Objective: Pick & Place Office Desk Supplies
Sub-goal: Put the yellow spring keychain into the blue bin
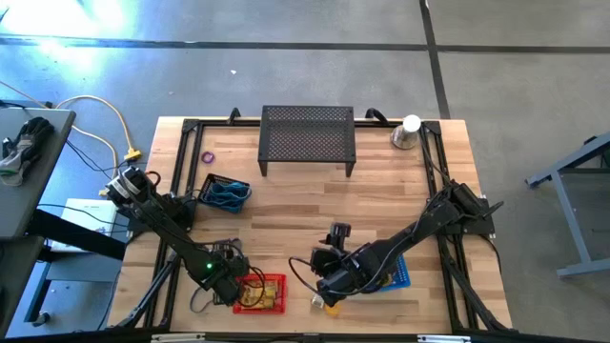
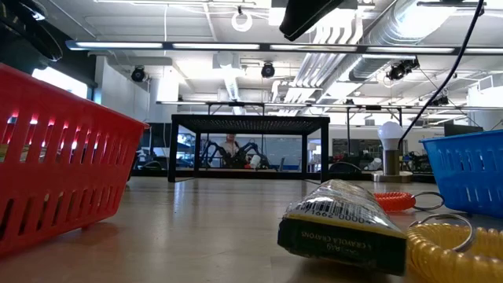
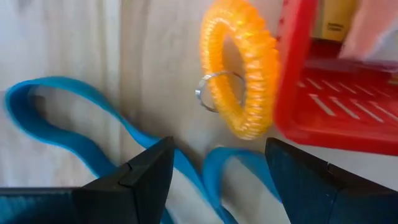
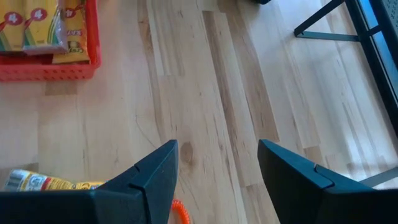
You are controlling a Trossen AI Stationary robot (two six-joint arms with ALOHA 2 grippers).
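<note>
My left gripper points down, open, just left of the red basket. Its fingers stand on either side of a teal band loop that lies flat on the wood; I see no touch. An orange coil ring with a metal key ring lies beside the red basket's wall. My right gripper hangs open over bare wood near the blue basket. Below it lie a yellow crayon pack and an orange coil. The red basket holds yellow packs.
A black basket with teal bands sits at the left, with a purple ring behind it. The black mesh stand and a silver cone with a white ball stand at the far edge. Bare wood lies in the middle.
</note>
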